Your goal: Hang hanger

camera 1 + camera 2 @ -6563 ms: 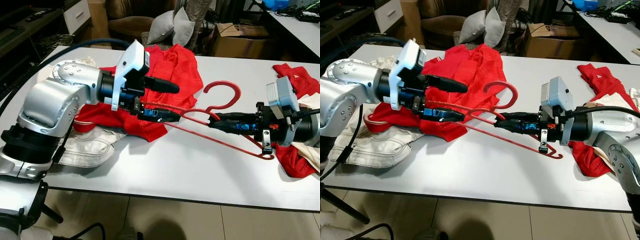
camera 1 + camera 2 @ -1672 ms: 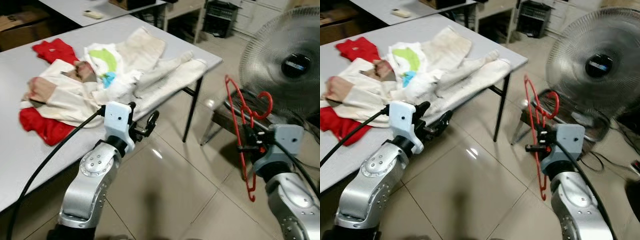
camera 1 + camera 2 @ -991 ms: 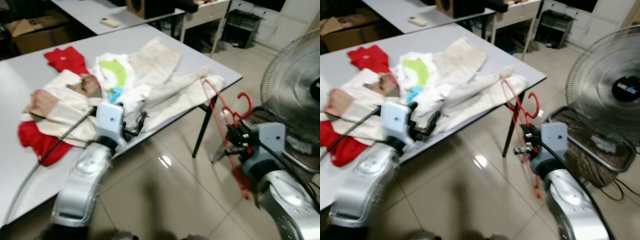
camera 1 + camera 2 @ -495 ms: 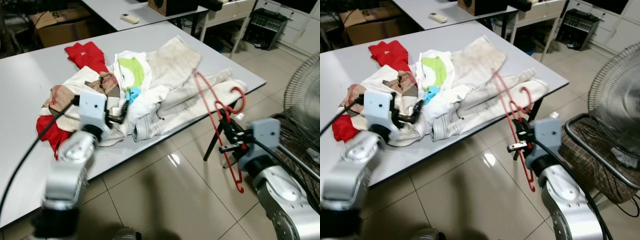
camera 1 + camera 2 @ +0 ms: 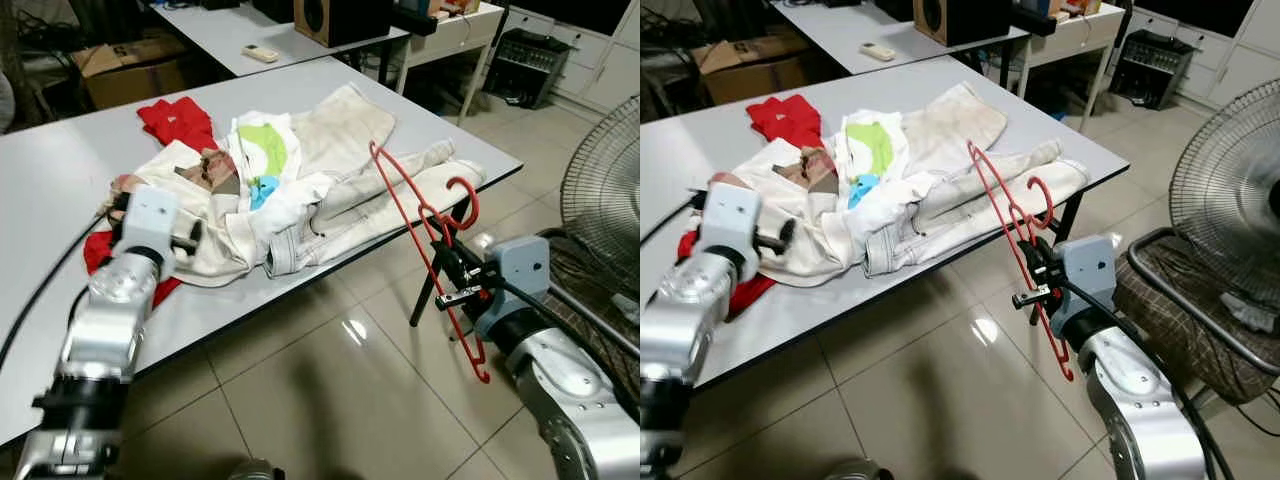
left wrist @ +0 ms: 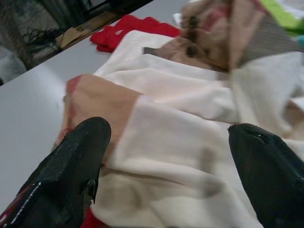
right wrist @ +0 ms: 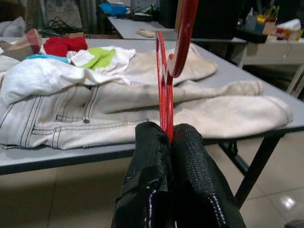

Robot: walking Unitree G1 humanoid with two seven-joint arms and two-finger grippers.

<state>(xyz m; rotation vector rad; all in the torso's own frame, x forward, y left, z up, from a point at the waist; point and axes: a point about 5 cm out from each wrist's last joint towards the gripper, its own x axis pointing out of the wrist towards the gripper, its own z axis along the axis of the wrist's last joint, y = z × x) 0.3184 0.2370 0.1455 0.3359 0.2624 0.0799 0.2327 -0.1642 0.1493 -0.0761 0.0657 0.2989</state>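
Note:
A red wire hanger [image 5: 411, 214] stands nearly upright in the air just off the white table's [image 5: 40, 210] right corner, hook [image 5: 464, 203] toward the fan. My right gripper [image 5: 447, 268] is shut on its shoulder wire; in the right wrist view the fingers [image 7: 152, 156] press together around the red wire [image 7: 164, 90]. My left gripper [image 5: 773, 238] rests at the left side of a pile of clothes [image 5: 300, 185]. In the left wrist view its fingertips [image 6: 76, 156] stand wide apart over a cream garment [image 6: 171, 142], holding nothing.
Pale jeans [image 7: 95, 111], a white shirt with a green print [image 5: 872, 145] and red cloth [image 5: 175, 120] lie on the table. A large standing fan [image 5: 605, 190] and a chair with a checked seat [image 5: 1185, 320] stand to the right. The tiled floor [image 5: 300, 390] lies open in front.
The camera has panned, bringing the fan into view. My left arm has dropped back leftward beside the clothes pile. The right gripper keeps its hold on the hanger.

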